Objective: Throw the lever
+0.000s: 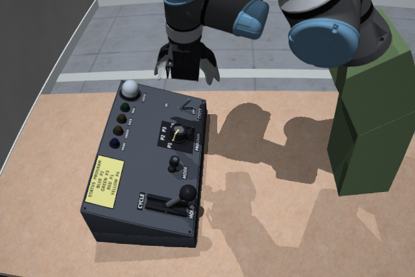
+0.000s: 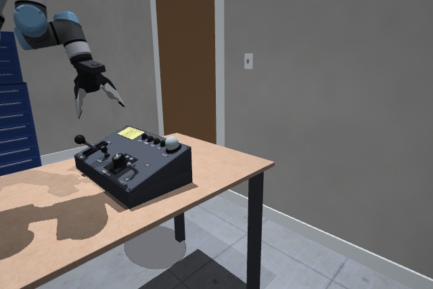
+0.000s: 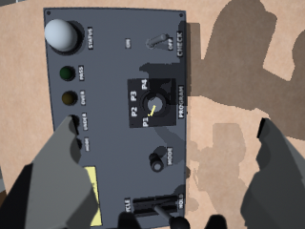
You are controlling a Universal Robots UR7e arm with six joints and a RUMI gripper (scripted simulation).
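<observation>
Top view: end effector (image 1: pixel 186 73) hangs wide open, nothing between its fingers, off the far edge of the console (image 1: pixel 147 180). The console sits on the bench (image 1: pixel 284 227), below the end effector and nearer the camera. The lever (image 1: pixel 179 197) is at the console's end farthest from the end effector, its ball knob toward the HOLD label, away from CYCLE. Program dial (image 1: pixel 178 133) lies between the lever and the end effector.

Exterior view: end effector (image 2: pixel 99 109) is in the air, well above the console (image 2: pixel 139 170), fingers splayed and pointing down. The lever (image 2: pixel 85 142) is almost straight below it, tilted outward over the console's low end.

Wrist view: both fingers frame the console (image 3: pixel 110 72) from above without touching it. Lever (image 3: pixel 169 217) is at the bottom edge between them, knob near HOLD. White dome (image 3: pixel 60 34) is up-left.
</observation>
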